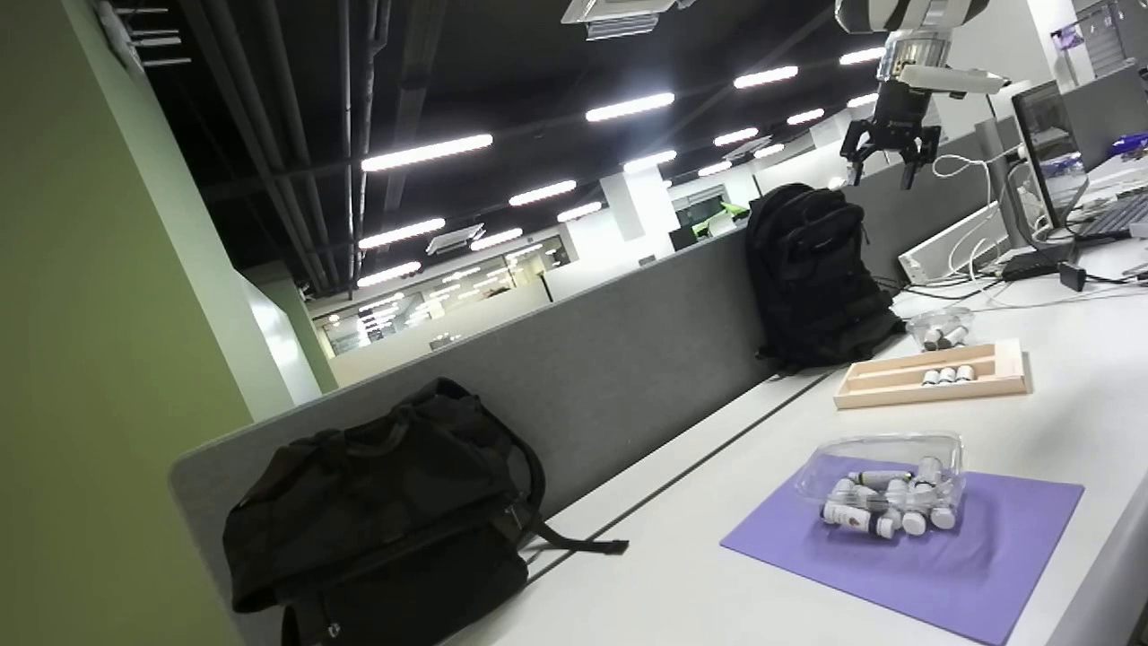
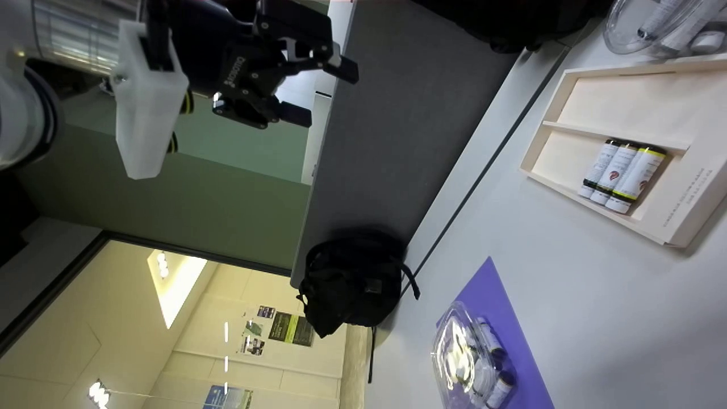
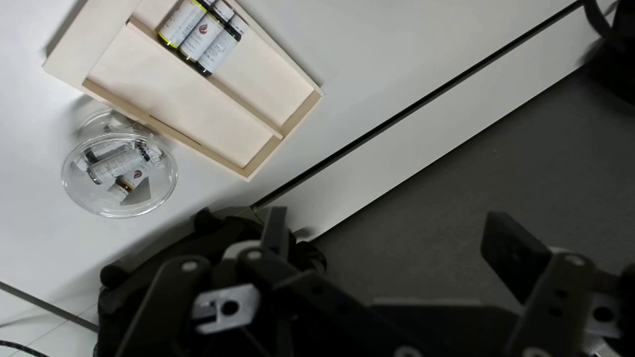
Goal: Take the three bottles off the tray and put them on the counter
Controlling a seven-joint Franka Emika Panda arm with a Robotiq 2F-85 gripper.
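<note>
The tray (image 1: 1009, 366) is a shallow light-wood board with raised edges and a divider, lying on the off-white counter (image 1: 682, 538). It also shows in an exterior view (image 2: 696, 193) and the wrist view (image 3: 173, 94). The three bottles (image 2: 620, 176) lie on their sides, touching each other, in one compartment against the divider; they have white labels and dark glass. They show in the wrist view (image 3: 203, 37) and in an exterior view (image 1: 948, 375). My gripper (image 1: 881, 175) is open and empty, high above the counter and apart from the tray; its fingers show in the wrist view (image 3: 387, 238).
A clear tub (image 3: 119, 173) with several bottles stands beside the tray. A purple mat (image 1: 1013, 511) holds another clear container (image 1: 897, 458) with several bottles. Two black backpacks (image 1: 812, 278) (image 1: 386, 520) lean at the grey divider (image 1: 628, 341). A monitor (image 1: 1045, 152) and cables are farther along.
</note>
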